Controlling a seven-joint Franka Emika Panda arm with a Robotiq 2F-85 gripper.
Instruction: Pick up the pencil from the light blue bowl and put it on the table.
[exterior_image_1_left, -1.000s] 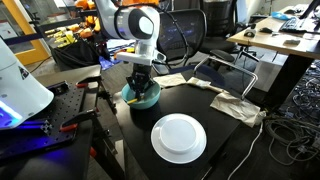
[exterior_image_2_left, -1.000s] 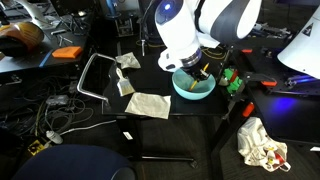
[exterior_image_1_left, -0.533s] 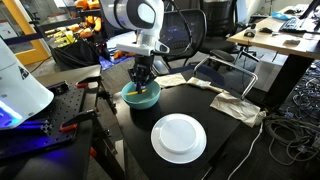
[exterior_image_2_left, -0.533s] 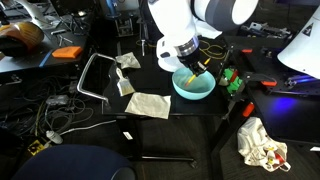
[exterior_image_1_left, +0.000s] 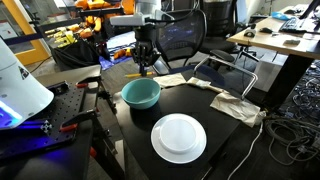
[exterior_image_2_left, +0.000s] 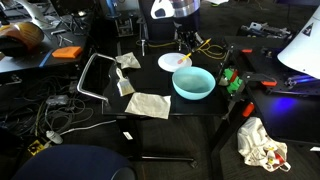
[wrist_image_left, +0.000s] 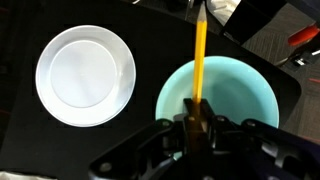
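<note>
Wrist view: gripper (wrist_image_left: 196, 110) pinched tight on the pencil (wrist_image_left: 199, 55), held above the light blue bowl (wrist_image_left: 240, 95) beside a white plate (wrist_image_left: 85, 75) on the table (wrist_image_left: 30, 150), apparently clear of the bowl in both exterior views.

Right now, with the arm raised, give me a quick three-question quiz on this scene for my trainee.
1. True or false: the pencil lies inside the light blue bowl.
2. The gripper is: A open, B shut on the pencil, C out of view.
3. Fill in: in the wrist view, the flat round thing beside the bowl is a white ____.
Key: 1 false, it is held above the bowl; 2 B; 3 plate.
</note>
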